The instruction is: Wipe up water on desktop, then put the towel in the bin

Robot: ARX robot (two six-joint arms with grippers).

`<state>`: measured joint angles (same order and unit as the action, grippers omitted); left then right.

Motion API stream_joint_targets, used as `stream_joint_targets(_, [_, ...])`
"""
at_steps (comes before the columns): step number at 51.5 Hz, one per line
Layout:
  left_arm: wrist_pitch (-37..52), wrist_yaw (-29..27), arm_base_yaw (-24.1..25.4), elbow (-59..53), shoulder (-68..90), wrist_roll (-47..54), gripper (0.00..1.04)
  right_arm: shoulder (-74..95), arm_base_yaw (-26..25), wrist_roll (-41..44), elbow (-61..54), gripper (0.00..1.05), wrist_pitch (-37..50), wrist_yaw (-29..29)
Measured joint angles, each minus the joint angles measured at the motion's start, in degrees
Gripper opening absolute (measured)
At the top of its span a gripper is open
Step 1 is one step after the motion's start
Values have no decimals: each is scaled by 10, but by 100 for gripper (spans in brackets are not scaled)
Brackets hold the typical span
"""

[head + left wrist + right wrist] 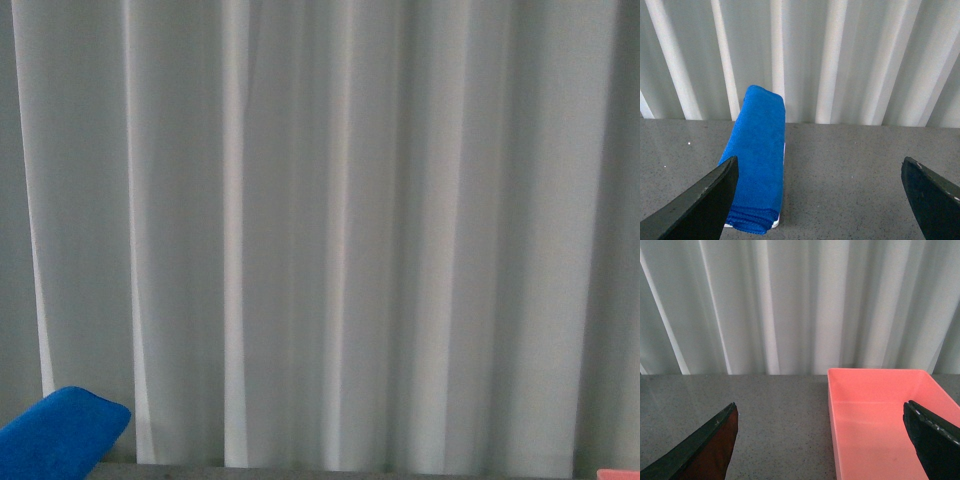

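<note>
Task barely begun, I reckon: towel sits folded at 7 o'clock in front view, untouched. Bin at 5 o'clock, empty. Left hand & right hand both spread, holding nothing. Can't spot water on table. Wipe + binning still left.

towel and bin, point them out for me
towel [757,160], left wrist view, middle of the folded cloth
bin [875,385], right wrist view, on its pink inner wall

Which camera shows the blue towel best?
The left wrist view: the towel shows almost whole, folded. The front view catches only one end in its lower left corner; the right wrist view shows none of it.
</note>
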<state>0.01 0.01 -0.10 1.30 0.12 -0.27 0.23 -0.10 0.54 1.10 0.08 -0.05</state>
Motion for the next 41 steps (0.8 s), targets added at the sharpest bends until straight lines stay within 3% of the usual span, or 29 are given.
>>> stream_joint_targets(10, [-3, 2, 0, 1, 3, -1, 98, 0, 0, 0, 0, 98, 0, 0])
stream_joint_targets(14, [-127, 21, 1, 67, 131, -31, 98, 0, 0, 0, 0, 98, 0, 0])
stream_joint_targets(19, [-42, 5, -5, 118, 305, -6, 98, 0, 0, 0, 0, 98, 0, 0])
stream_joint_targets(23, [70, -8, -7, 205, 487, 77, 98, 0, 0, 0, 0, 98, 0, 0])
stream_joint_targets(29, [96, -28, -17, 334, 695, 141, 98, 0, 0, 0, 0, 98, 0, 0])
stream_joint_targets(41, [124, -61, -23, 489, 907, 200, 98, 0, 0, 0, 0, 98, 0, 0])
